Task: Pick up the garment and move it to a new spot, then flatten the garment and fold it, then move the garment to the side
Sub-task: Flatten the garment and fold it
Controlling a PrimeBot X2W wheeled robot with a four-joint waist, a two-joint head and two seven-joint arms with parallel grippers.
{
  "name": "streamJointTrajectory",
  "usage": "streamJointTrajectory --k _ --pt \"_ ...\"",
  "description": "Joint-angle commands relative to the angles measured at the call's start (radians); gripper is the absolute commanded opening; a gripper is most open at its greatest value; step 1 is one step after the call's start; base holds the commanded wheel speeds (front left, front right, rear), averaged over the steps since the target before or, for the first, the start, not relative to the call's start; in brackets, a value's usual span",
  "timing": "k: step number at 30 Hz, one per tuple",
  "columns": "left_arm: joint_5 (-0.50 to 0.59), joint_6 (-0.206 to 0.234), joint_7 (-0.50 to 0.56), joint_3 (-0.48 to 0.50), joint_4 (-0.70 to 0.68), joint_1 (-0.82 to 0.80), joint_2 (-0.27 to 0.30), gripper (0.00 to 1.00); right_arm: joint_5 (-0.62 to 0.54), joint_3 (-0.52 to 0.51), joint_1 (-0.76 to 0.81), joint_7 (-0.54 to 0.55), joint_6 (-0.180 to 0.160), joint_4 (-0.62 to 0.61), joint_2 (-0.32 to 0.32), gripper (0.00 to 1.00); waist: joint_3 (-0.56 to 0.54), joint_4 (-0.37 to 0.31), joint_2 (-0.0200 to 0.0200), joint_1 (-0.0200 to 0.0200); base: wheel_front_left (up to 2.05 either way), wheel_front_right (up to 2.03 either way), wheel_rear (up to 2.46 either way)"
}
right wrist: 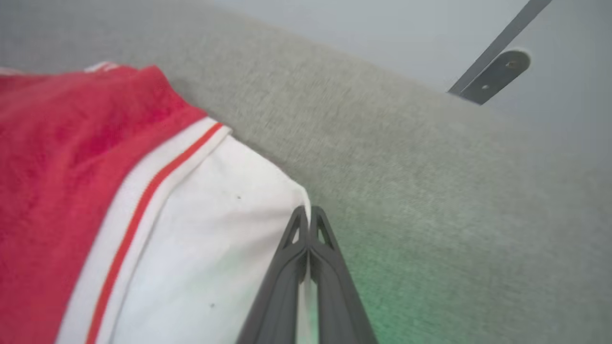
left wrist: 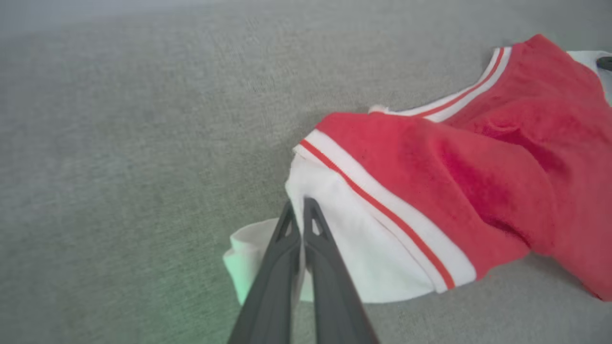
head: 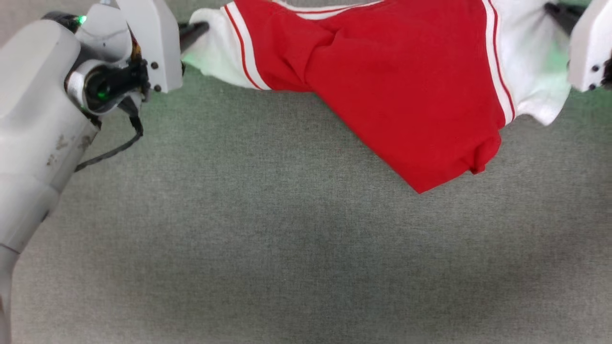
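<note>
Two white sleeves of the jersey-style T-shirt (head: 397,86) are pinched in the head view, the left gripper (head: 198,28) at 11 o'clock and the right gripper (head: 557,12) at 2 o'clock, with the shirt spanning 12 o'clock on the grey cloth surface (head: 287,239). In the left wrist view, the left claw is clenched on a sleeve fold at 6 o'clock, with the red body toward 3 o'clock. In the right wrist view, the right claw grips the other sleeve's edge at 6 o'clock, with red toward 9 o'clock.
</note>
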Motion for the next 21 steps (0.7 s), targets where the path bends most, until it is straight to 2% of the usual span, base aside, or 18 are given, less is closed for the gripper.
streamJointTrajectory --k 1,6,10,17,21 --pt "0.007 -0.004 -0.047 -0.001 0.003 0.001 -0.005 0.0 -0.006 -0.014 -0.018 -0.037 -0.002 0.014 -0.002 0.0 -0.027 -0.006 0.0 0.0 0.0 0.0 0.0" --pt "0.046 -0.004 -0.225 -0.01 0.041 -0.047 -0.016 0.0 -0.042 -0.065 -0.1 -0.169 -0.002 0.099 0.014 0.0 -0.043 -0.009 0.0 0.0 0.0 0.0 0.0" --pt "0.083 -0.003 -0.394 0.019 0.151 -0.116 -0.05 0.0 -0.089 -0.118 -0.217 -0.269 -0.002 0.209 0.056 0.0 -0.034 -0.012 0.0 0.0 0.0 0.0 0.0" --pt "0.102 0.059 -0.677 0.129 0.37 -0.336 -0.128 0.0 -0.137 -0.237 -0.487 -0.453 -0.002 0.426 0.151 0.0 0.001 -0.026 0.0 0.0 0.0 0.0 0.0" --pt "0.08 0.066 -0.744 0.203 0.433 -0.447 -0.152 0.0 -0.151 -0.276 -0.593 -0.497 -0.002 0.466 0.181 0.0 0.001 -0.034 0.0 0.0 0.0 0.0 0.0"
